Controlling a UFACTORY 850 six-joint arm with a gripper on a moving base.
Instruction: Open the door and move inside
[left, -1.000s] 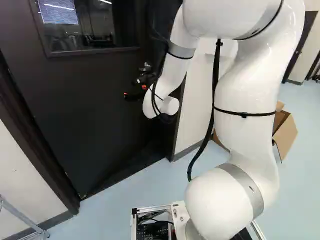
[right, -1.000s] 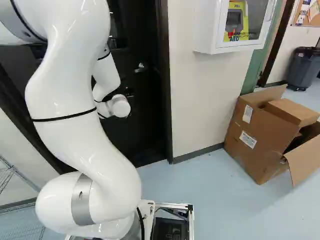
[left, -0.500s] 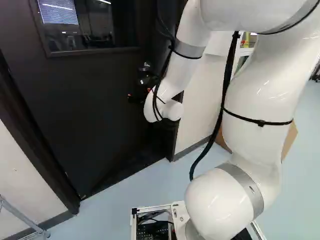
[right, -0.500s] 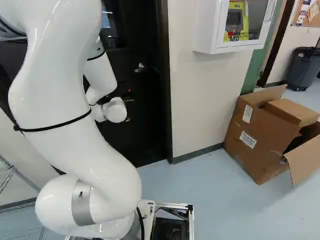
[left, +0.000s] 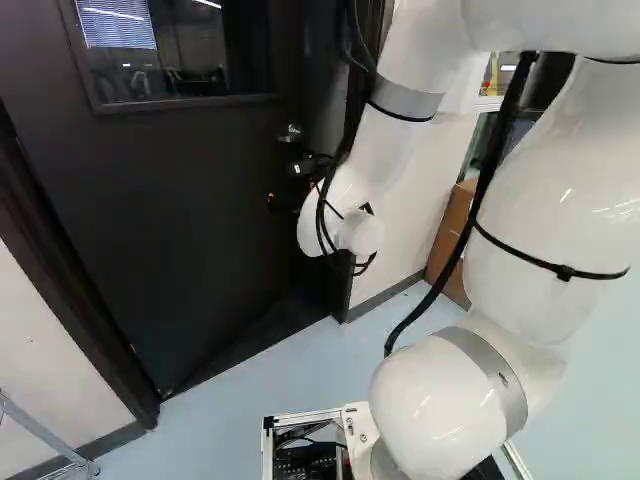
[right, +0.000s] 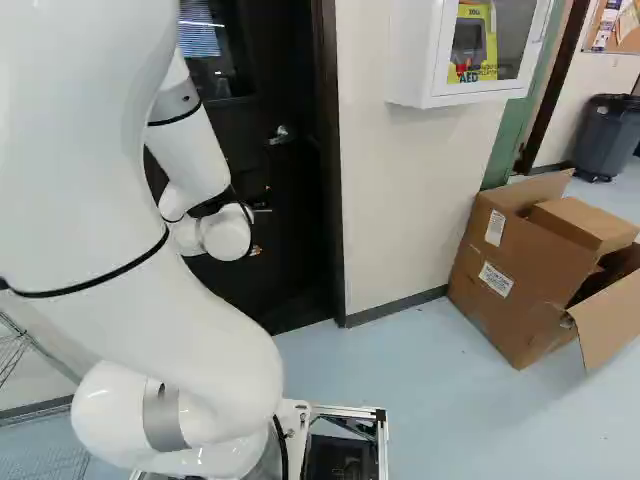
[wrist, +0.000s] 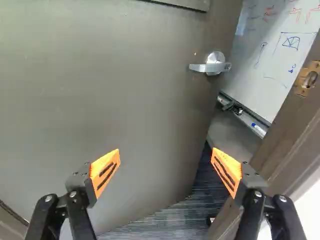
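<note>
claw (left: 281, 185): fingers apart
door (wrist: 100, 100): ajar, ahead
frame (wrist: 295, 115): close to claw
whiteboard (wrist: 270, 60): beyond gap
box (right: 515, 285): open, near wall (right: 400, 200)

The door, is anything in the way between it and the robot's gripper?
No, nothing I can see stands between the open gripper and the door. The door frame is off to one side.
</note>
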